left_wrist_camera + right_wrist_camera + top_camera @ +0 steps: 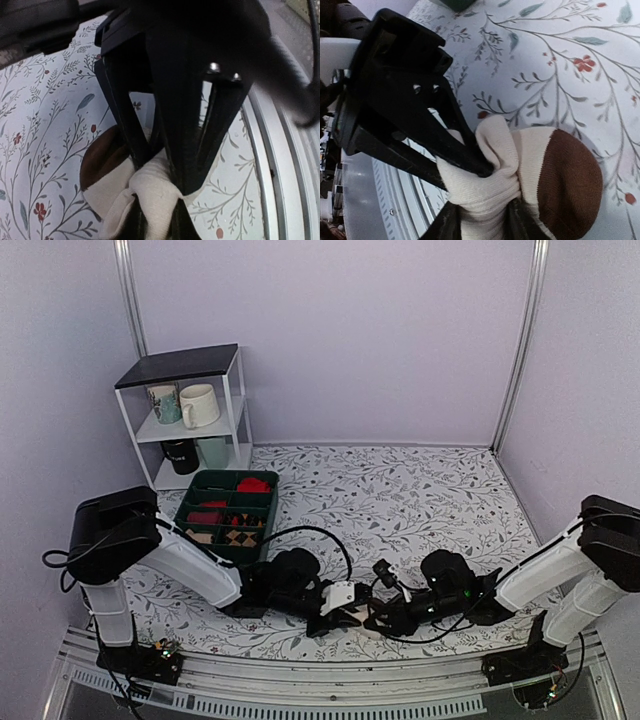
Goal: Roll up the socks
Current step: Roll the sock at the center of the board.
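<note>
Only the top view takes in the far left: one white shelf rack (178,365) holding four cups, two on the middle level and two below; just beside it one green bin (185,503) with red rolled socks (255,483) and checked rolled socks (238,537) in separate compartments, too small to count surely. Nearer the middle, the two arms reach in low over the flowered table (420,490) and meet at its near edge, where the top view shows the socks (365,630) only as a pale scrap between them. The wrist views show more: a bunched cream wad lying on the cloth with one dark brown end (102,160) sticking out; whether it is one sock or two cannot be told. From the right wrist the left gripper (482,167) shows as clamped on a fold of cream fabric (485,195); from the left wrist the right gripper (175,187) comes down opening on the same wad, its two prongs apart in the fabric. Both wrist views show the metal rail (280,165) just beside the wad.
</note>
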You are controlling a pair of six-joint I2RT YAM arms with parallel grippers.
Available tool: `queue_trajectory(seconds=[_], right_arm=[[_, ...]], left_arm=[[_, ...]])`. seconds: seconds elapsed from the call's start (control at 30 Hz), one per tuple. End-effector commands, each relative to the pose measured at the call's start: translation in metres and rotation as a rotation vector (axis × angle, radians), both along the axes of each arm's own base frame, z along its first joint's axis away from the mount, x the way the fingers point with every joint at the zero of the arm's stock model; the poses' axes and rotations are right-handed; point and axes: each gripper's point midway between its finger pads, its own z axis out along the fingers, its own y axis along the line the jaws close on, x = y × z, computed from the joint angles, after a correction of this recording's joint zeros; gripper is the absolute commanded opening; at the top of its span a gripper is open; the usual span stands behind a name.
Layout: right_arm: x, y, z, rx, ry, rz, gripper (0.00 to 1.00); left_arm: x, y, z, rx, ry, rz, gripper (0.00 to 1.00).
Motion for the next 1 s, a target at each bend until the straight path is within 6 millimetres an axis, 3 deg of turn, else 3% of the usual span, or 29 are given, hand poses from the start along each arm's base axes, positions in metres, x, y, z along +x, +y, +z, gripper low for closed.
queue_trajectory(seconds=[0.0, 0.1, 0.2, 0.4, 0.57, 0.7, 0.97], right_arm=[[0.006, -0.038, -0.021, -0.237, -0.02, -0.08, 0.4], [0.017, -0.041, 0.007, -0.195, -0.098, -0.127, 0.45], [0.019, -0.05, 0.018, -0.16, -0.143, -0.164, 0.46], [0.018, -0.059, 0.013, -0.159, -0.127, -0.245, 0.48], [0.03, -0.076, 0.002, -0.23, -0.025, -0.436, 0.55], [0.028, -0.072, 0.005, -0.205, 0.044, -0.465, 0.61], [0.028, -0.052, 0.007, -0.206, 0.067, -0.415, 0.61]], left_arm=[[-0.039, 0.059, -0.097, 0.439, 0.285, 0.01, 0.0], [-0.043, 0.073, -0.109, 0.512, 0.359, 0.035, 0.0], [-0.044, 0.086, -0.118, 0.566, 0.421, 0.064, 0.0], [-0.041, 0.095, -0.125, 0.594, 0.488, 0.112, 0.0], [-0.041, 0.097, -0.126, 0.596, 0.49, 0.115, 0.0], [-0.04, 0.098, -0.126, 0.596, 0.488, 0.12, 0.0], [-0.04, 0.099, -0.127, 0.597, 0.489, 0.131, 0.0]])
